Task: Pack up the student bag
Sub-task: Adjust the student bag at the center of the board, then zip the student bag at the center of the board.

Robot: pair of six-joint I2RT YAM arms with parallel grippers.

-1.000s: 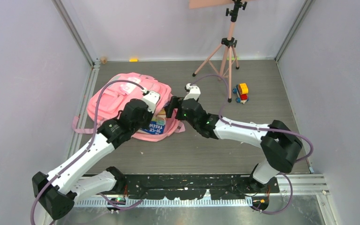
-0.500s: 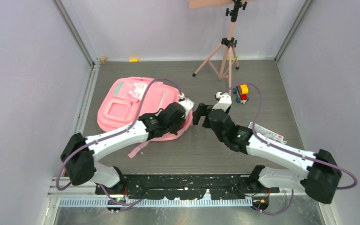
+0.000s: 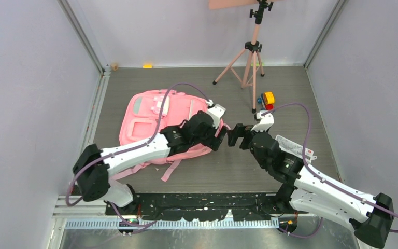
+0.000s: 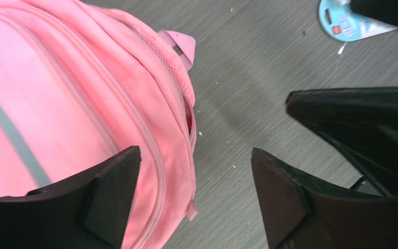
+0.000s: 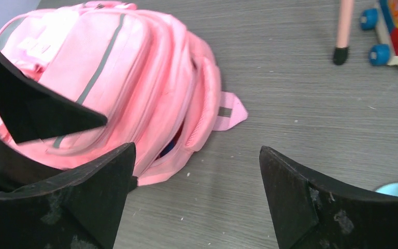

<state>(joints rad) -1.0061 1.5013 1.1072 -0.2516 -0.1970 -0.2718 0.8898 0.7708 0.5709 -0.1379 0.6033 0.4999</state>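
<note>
Shifted right and turned since half a second back: student bag; jaws of the left gripper have come apart from shut. Bag lies flat on the table, left of centre, one strap trailing toward the near edge. Left gripper open over the bag's right zip edge, gripping nothing. Right gripper just beside it, spread wide, empty. Wheeled toy and tripod behind.
</note>
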